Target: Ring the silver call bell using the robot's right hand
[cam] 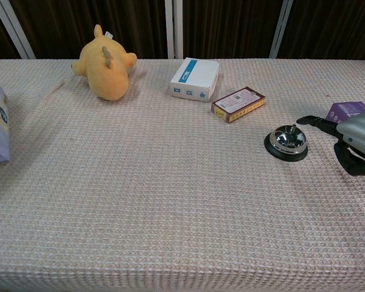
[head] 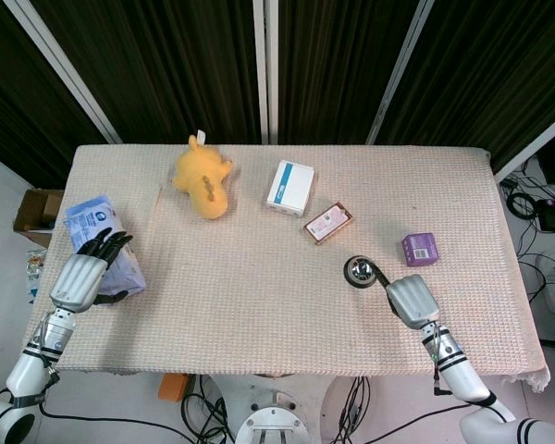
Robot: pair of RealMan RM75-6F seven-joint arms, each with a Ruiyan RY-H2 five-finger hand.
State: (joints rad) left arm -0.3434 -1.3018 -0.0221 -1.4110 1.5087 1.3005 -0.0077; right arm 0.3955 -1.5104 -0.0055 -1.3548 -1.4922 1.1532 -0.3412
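Two hands sit at the near corners of the bench [head: 259, 305], which is covered in a pale waffle-weave cloth. The right hand [head: 412, 299] lies just beside the silver call bell [head: 359, 271], on its right and slightly nearer the robot. Most of its fingers are curled in under the silver back of the hand, gripping nothing, while one dark finger [head: 376, 270] reaches out toward the bell's rim; from the chest view that fingertip [cam: 306, 120] reaches over the bell's top, though whether it touches cannot be told. The bell stands upright on its black base, right of centre on the bench.

The left hand [head: 81, 276] rests at the far left edge with fingers spread and holding nothing, over a blue and white packet [head: 97, 227]. A yellow plush toy [head: 203, 178] lies toward the back, a white and blue box [head: 289, 187] sits to its right, and a small red box [head: 328, 221] lies between that one and the bell. A purple box [head: 419, 249] sits behind the right hand.
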